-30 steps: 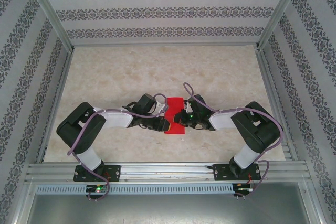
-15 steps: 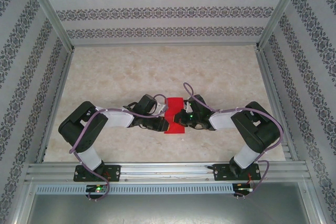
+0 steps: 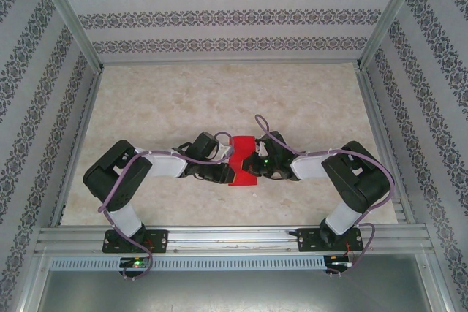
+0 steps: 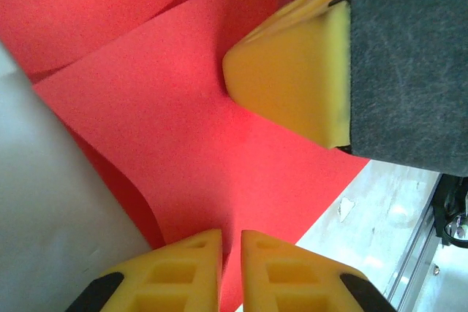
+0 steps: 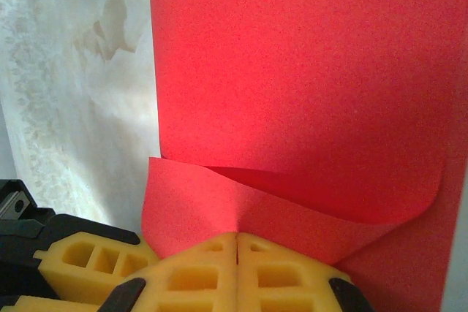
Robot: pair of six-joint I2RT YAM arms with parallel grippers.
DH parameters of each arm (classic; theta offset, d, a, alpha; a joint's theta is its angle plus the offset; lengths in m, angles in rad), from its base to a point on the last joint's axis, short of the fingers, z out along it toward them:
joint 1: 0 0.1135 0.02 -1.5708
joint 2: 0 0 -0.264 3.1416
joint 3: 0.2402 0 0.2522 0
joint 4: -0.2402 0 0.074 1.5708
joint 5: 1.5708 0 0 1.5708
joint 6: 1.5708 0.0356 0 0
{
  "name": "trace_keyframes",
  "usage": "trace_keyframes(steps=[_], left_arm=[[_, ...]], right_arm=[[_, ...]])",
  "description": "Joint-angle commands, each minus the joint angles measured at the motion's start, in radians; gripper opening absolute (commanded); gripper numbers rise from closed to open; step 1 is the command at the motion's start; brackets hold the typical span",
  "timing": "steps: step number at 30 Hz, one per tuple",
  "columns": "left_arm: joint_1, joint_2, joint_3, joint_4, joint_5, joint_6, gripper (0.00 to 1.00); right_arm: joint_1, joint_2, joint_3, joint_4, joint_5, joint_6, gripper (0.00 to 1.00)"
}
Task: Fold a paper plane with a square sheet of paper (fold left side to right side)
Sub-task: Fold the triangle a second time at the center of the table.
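Observation:
The square sheet of paper [image 3: 243, 160] is bright red and lies bent at the middle of the table, between my two grippers. It is a loosely curled sheet, not a paper plane shape. My left gripper [image 3: 229, 170] reaches in from the left. In the left wrist view its yellow fingertips [image 4: 231, 235] stand almost together with the red paper [image 4: 183, 107] pinched in the slit. A yellow finger [image 4: 292, 78] of the other gripper presses on the sheet ahead. My right gripper [image 3: 253, 165] is shut [image 5: 238, 237] on a raised flap of the paper [image 5: 292, 71].
The marbled tabletop [image 3: 219, 100] stretches free beyond the paper. Aluminium rails run along the left [image 3: 80, 144], the right [image 3: 380, 144] and the near edge [image 3: 234, 239]. Patterned walls close in the back and both sides.
The left arm's elbow has drifted a little to the right and its jaws have closed slightly on the paper. The right arm and the sheet have hardly moved.

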Motion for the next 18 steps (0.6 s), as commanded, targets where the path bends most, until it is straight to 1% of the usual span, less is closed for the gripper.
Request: trace_keyframes(steps=[1,5,10,18], left_arm=[[-0.007,0.005,-0.013,-0.051,-0.003,0.036,0.13],[-0.015,-0.004,-0.018,-0.076,-0.031,0.046,0.11],[-0.022,-0.003,-0.018,-0.1,-0.083,0.048,0.08],[-0.028,0.006,-0.005,-0.134,-0.129,0.057,0.06]], right_arm=[[0.01,0.01,0.03,-0.053,-0.02,-0.016,0.0],[0.008,-0.033,0.047,-0.057,-0.012,-0.027,0.0],[0.016,-0.079,0.021,-0.034,0.019,-0.02,0.0],[0.075,-0.055,0.001,0.024,0.065,0.013,0.0]])
